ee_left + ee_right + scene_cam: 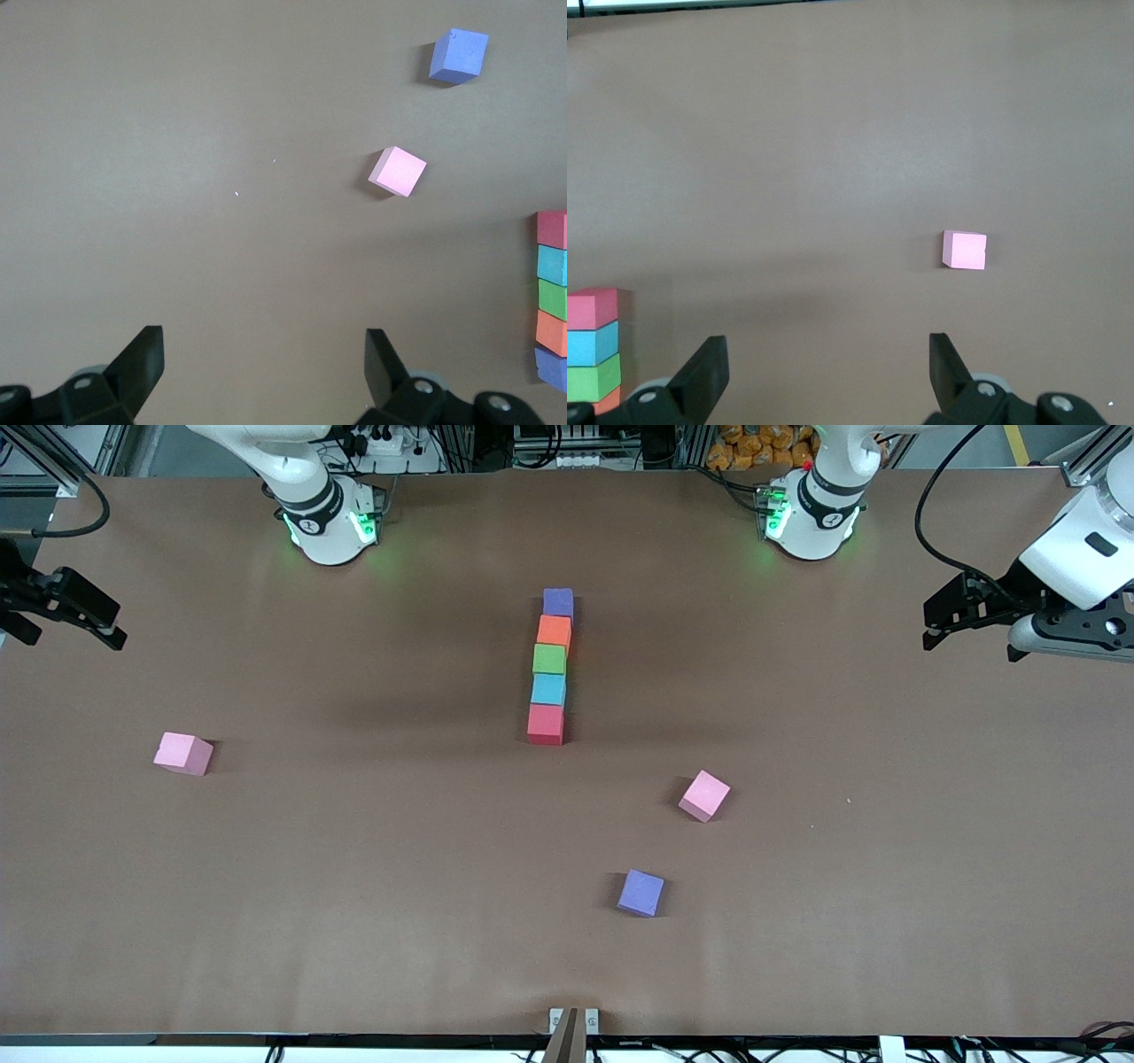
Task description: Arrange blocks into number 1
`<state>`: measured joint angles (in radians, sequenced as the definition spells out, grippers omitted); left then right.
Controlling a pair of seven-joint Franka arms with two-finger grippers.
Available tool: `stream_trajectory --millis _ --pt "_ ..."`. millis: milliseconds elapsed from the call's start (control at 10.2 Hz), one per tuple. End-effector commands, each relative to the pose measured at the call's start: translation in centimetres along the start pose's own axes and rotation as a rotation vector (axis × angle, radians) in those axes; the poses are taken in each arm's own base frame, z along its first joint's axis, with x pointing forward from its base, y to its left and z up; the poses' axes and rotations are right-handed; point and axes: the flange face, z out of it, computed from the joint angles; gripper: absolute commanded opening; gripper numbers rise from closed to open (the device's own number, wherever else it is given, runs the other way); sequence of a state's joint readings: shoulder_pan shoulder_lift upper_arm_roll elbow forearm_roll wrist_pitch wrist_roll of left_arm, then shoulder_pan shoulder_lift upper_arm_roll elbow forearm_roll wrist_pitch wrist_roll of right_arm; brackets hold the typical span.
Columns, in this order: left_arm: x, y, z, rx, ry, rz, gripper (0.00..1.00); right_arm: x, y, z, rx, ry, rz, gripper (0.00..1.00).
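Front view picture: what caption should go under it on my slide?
Five blocks in a straight line mid-table; left gripper and right gripper wait open at the ends.

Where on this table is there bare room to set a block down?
Bare stretches lie between the block column and each pink cube, and along the camera-side edge. Only the column is crowded. Left hand and right hand wait open over the table's ends.

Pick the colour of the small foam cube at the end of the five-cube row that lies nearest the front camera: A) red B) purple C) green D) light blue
A: in the front view the red foam cube sits lowest in the row, just below the light blue foam cube, while the purple foam cube closes the end nearest the robots' bases.
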<state>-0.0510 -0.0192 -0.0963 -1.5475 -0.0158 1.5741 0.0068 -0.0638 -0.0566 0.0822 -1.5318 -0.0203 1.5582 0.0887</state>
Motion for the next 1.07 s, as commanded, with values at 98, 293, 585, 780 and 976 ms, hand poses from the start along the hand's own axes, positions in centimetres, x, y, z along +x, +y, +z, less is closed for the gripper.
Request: stream_trajectory --millis 98,293,585,780,976 --pt "-0.2 -0.3 -0.3 0.021 0.007 0.027 1.0 1.4 -0.4 3.3 0.002 -0.046 -0.018 1.0" --pt "-0.2 -0.3 -0.4 0.021 0.009 0.027 1.0 1.4 -0.2 4.1 0.001 -0.063 -0.017 1.0" --pt "-0.2 -0.3 -0.3 0.021 0.007 0.027 1.0 1.4 0.0 3.5 0.003 -0.048 -0.001 1.0" --pt "-0.2 -0.3 -0.3 0.021 0.007 0.027 1.0 1.4 0.2 3.7 0.012 -0.05 -0.001 1.0" --pt "-0.2 -0.3 -0.3 0.021 0.007 0.027 1.0 1.5 0.1 3.7 0.01 -0.049 -0.002 1.0"
